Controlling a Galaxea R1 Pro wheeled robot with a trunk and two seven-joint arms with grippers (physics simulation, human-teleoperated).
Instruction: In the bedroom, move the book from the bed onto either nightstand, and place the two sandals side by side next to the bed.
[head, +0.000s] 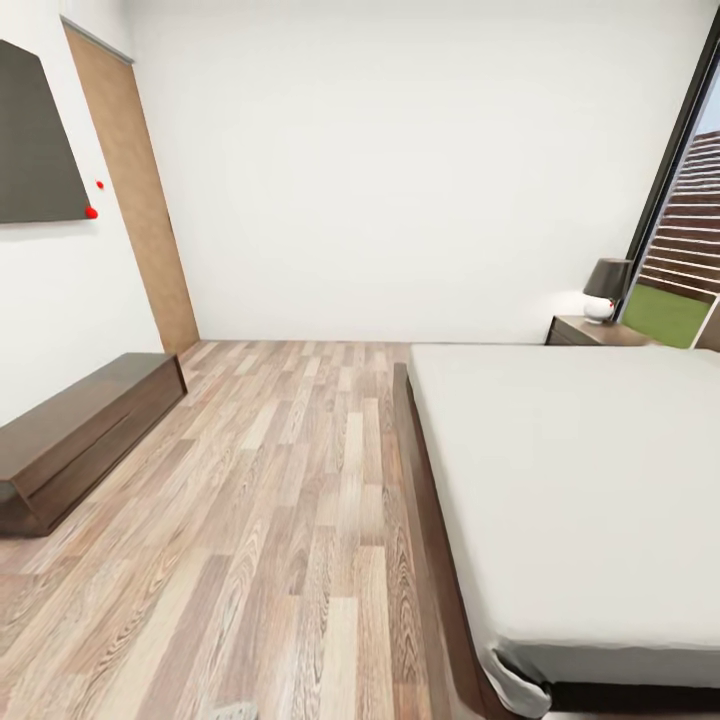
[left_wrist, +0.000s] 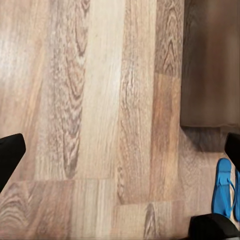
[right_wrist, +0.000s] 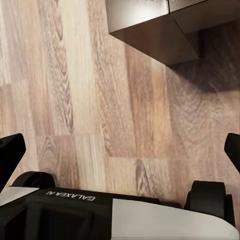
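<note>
The bed fills the right side of the head view, its grey-white mattress bare where I can see it; the book is out of view. A dark nightstand stands at the bed's far corner. Two blue sandals lie close together on the wood floor at the edge of the left wrist view, near a dark wooden block. My left gripper hangs open over bare floor, and two black fingertips show at the frame's side edges. My right gripper is open too, empty, above the floor.
A long low dark cabinet runs along the left wall under a dark screen. A wooden door is beyond it. A lamp sits on the nightstand. Wood floor stretches between cabinet and bed. The robot's base shows below the right gripper.
</note>
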